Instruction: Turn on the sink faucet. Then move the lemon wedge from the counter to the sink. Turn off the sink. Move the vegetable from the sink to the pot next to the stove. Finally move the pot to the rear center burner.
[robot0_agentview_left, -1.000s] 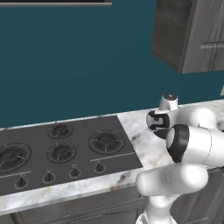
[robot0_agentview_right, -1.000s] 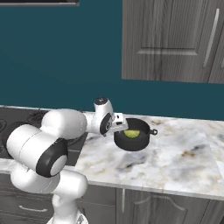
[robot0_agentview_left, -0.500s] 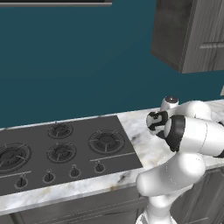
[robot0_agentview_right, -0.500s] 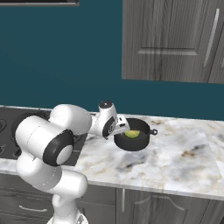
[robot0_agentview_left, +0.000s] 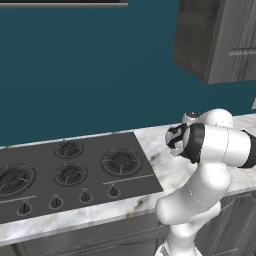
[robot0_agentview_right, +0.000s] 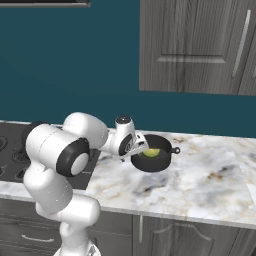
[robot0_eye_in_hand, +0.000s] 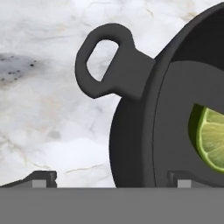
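Note:
A black pot (robot0_agentview_right: 152, 160) stands on the marble counter (robot0_agentview_right: 200, 185) just right of the stove (robot0_agentview_right: 10, 150), with the yellow-green lemon wedge (robot0_agentview_right: 151, 153) lying inside it. My gripper (robot0_agentview_right: 137, 148) is at the pot's left rim and is open. In the hand view the pot (robot0_eye_in_hand: 144, 131) and its loop handle (robot0_eye_in_hand: 109, 65) are very close. The pot's wall sits between my two fingertips (robot0_eye_in_hand: 41, 178), and the lemon wedge (robot0_eye_in_hand: 212, 140) shows at the right edge. In the left base view my arm hides the pot, beside the black stove (robot0_agentview_left: 70, 170).
Dark wood wall cabinets (robot0_agentview_right: 200, 45) hang above the counter, and one (robot0_agentview_left: 220, 40) is over my arm. The stove's knobs (robot0_agentview_left: 82, 196) run along its front. Bare marble (robot0_agentview_right: 215, 175) stretches right of the pot. A dark teal wall is behind.
My hand has edged closer to the pot's rim and my elbow has swung round. The pot and the wedge have stayed put.

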